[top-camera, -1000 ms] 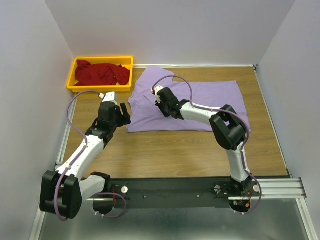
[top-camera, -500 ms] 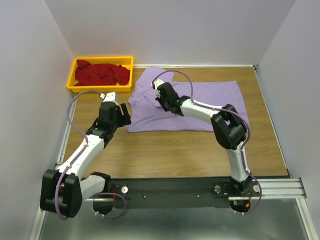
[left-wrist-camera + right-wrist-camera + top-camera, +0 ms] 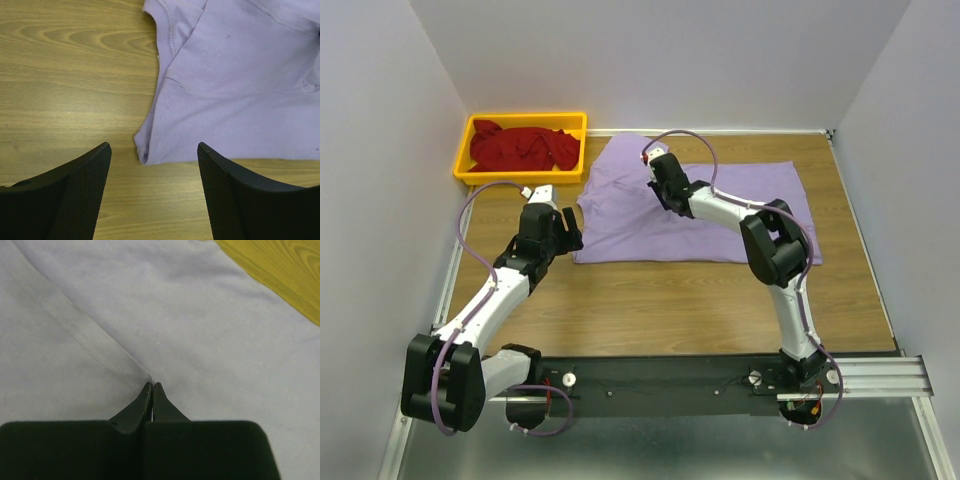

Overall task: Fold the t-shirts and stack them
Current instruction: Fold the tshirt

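wooden table (image 3: 670, 300): right gripper (image 3: 151, 386) moved rearward, now pinching the lavender shirt (image 3: 200, 315).

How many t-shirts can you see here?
2. The lavender t-shirt lies spread on the wooden table. The dark red t-shirt is crumpled in the yellow bin at the far left corner. Another could be hidden under the red one.

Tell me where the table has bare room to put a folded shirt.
The table is bare between the lavender shirt and the black rail. A narrow strip runs right of the shirt. Crowded: the far left, around yellow bin and left gripper.
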You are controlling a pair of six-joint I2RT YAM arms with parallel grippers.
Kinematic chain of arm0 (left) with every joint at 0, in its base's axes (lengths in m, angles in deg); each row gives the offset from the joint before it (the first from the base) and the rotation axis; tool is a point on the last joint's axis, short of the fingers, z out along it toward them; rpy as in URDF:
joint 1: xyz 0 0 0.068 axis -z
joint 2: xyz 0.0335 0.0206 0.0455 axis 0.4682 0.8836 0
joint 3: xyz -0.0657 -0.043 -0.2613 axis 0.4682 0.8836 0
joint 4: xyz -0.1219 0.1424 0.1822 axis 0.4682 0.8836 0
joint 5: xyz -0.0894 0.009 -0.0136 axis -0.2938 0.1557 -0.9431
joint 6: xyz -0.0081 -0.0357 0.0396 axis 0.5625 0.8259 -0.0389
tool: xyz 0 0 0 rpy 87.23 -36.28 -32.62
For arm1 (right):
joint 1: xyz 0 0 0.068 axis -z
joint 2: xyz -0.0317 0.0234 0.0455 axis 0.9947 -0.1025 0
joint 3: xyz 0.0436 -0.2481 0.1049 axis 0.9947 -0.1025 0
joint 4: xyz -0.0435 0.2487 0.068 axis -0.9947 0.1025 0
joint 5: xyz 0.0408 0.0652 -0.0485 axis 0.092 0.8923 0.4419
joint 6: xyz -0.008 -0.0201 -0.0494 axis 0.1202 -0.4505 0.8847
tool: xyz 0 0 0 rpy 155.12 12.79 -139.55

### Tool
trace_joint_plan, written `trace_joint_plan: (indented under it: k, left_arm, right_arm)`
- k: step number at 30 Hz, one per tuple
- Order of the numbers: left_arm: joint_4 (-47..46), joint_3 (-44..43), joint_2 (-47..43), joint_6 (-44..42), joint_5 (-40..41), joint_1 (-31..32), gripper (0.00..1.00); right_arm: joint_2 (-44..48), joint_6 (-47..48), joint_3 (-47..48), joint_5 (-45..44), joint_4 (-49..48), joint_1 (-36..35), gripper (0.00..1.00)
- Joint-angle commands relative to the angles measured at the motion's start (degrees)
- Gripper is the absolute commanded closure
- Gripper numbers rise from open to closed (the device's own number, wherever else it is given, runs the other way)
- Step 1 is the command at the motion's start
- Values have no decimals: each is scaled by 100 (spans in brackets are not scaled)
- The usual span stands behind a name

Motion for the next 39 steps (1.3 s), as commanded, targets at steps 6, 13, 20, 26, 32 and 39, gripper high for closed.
trace_joint_plan:
  k: [6,13,20,26,32,39]
  left_arm:
    - [82,-165,103,-70,-117,-31,23]
    - [64,-157,191,-70,-240,-31,23]
    - [55,-375,673,53,-916,30,23]
    - [301,-1008,1429,-26,-979,390,23]
    - [899,-1861,2799,-228,-795,777,23]
    - [1233,-1985,3504,-351,-575,856,23]
  right_arm:
    - [-145,-144,-41,-284,46,48,89]
    - [205,-652,-190,-942,37,127,64]
    - [1591,-1600,-1181,-909,107,768,60]
    - [2982,-2666,-2905,585,195,2042,52]
    - [3783,-3368,-4143,1350,222,2790,47]
    - [3854,-3668,-4804,1720,213,3379,47]
